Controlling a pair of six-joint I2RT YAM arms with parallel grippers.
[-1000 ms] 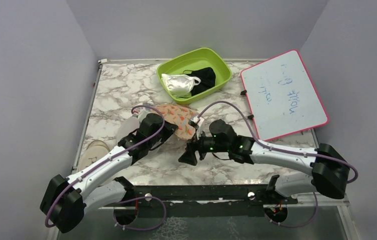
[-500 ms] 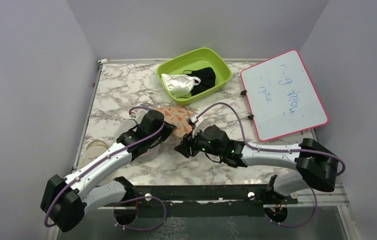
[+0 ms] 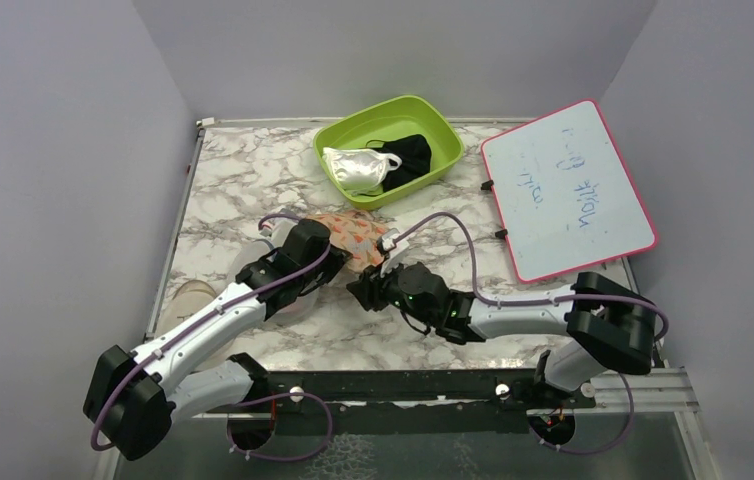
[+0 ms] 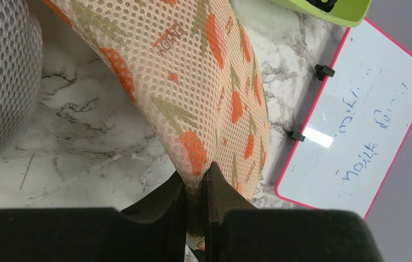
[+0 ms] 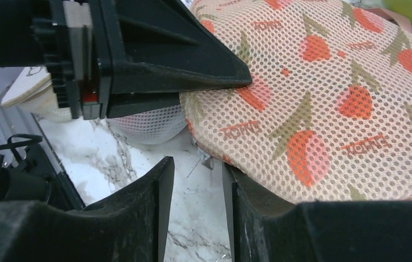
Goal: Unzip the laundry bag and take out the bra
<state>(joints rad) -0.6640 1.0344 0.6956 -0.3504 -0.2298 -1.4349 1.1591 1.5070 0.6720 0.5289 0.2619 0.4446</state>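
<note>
The laundry bag, peach mesh with red-orange flowers, lies mid-table. My left gripper is shut on its near-left edge; in the left wrist view the jaws pinch a fold of the bag. My right gripper is open, low at the bag's near edge. In the right wrist view its jaws stand apart over bare marble, with a small silver zipper pull just ahead between them, at the rim of the bag. The left gripper's fingers press on the bag just above. The bra is hidden.
A green bin at the back holds a shiny white garment and black cloth. A pink-framed whiteboard lies at the right. A whitish mesh dome sits under the left arm, and a beige item lies near the table's left edge.
My right gripper has moved left and forward to the bag's near edge, its arm stretching out. The left gripper has stayed on the bag, barely shifting.
</note>
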